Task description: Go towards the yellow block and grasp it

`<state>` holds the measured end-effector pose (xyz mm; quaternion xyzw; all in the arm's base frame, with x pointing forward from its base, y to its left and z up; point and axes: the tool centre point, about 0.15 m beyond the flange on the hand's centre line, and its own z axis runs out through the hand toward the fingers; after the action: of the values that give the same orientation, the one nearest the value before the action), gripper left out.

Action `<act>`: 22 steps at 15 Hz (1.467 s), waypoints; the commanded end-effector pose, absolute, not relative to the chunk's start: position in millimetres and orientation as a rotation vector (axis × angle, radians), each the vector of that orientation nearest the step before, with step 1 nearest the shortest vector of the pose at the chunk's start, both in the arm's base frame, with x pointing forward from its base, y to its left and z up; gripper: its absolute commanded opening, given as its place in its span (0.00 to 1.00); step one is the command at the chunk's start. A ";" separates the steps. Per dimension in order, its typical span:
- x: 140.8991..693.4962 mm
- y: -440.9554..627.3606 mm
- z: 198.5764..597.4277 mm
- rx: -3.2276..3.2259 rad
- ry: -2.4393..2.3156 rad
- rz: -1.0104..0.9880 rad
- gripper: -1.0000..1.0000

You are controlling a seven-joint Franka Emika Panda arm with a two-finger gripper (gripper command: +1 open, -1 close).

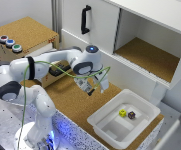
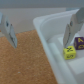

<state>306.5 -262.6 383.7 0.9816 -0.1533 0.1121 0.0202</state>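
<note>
The white robot arm (image 1: pixel 35 85) bends over a brown cork table (image 1: pixel 70 97). Its gripper (image 1: pixel 94 88) hangs in the air above the cork, near the edge of a white tray (image 1: pixel 107 131), and it holds nothing. In the wrist view the two fingers (image 2: pixel 10 31) stand wide apart, with a big gap between them. One finger is over the cork and the other finger is over the tray's side. The yellow block (image 1: pixel 122 113) lies on the floor of the white tray, and it is much smaller than the gripper. In the wrist view the yellow block (image 2: pixel 70 50) shows dark marks on its faces, like a die. Right beside it sits a dark cube (image 1: pixel 132 115) of about the same size. The pictures are too blurry to tell if the two little cubes touch. The gripper is not touching the yellow block and is apart from it, up and toward the exterior view's left. A thin green cable (image 1: pixel 65 73) loops along the arm. Behind the arm is a white cabinet (image 1: pixel 135 25) with a black handle (image 1: pixel 84 20) on its door and an open shelf with a cork floor. At the exterior view's left stands a cork box (image 1: pixel 27 30) with three round buttons (image 1: pixel 10 43) on top.
</note>
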 end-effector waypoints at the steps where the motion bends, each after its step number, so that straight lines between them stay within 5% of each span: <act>1: 329.0 -356.9 357.1 3.178 -0.396 0.158 1.00; 13: 368.6 -392.3 253.0 3.184 -0.245 0.150 1.00; 22: 409.0 -387.7 213.4 3.149 -0.222 0.193 1.00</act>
<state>373.2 -373.7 237.8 0.9939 -0.0851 0.0661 0.0218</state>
